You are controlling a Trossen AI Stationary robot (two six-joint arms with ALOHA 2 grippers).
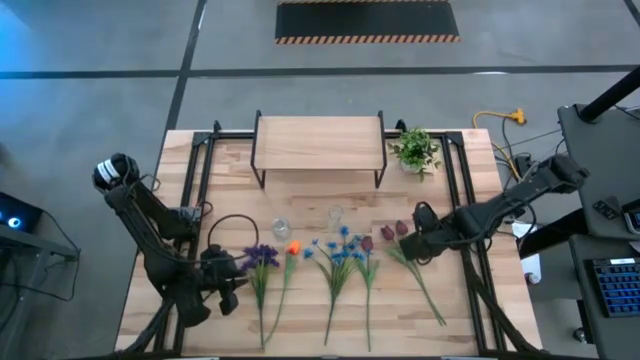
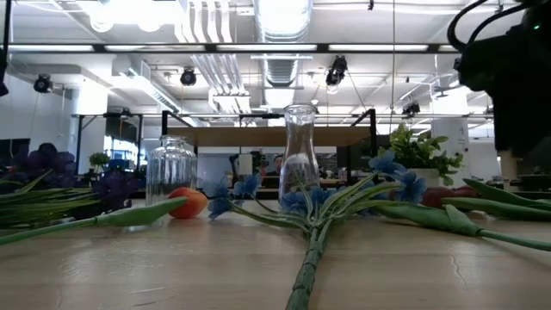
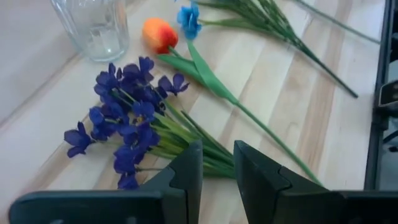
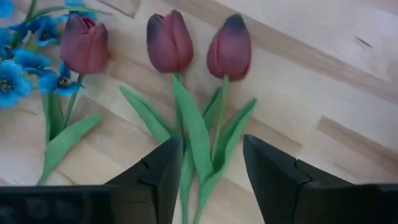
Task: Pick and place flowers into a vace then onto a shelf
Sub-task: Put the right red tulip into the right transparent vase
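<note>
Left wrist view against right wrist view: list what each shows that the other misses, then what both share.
Only the left wrist view shows the purple cluster, the orange bud, a glass jar and the left pincer, its stems between narrowly parted fingers. Only the right wrist view shows three dark red tulips and the right pincer, open over their stems. Both show blue blooms and the wooden table.
</note>
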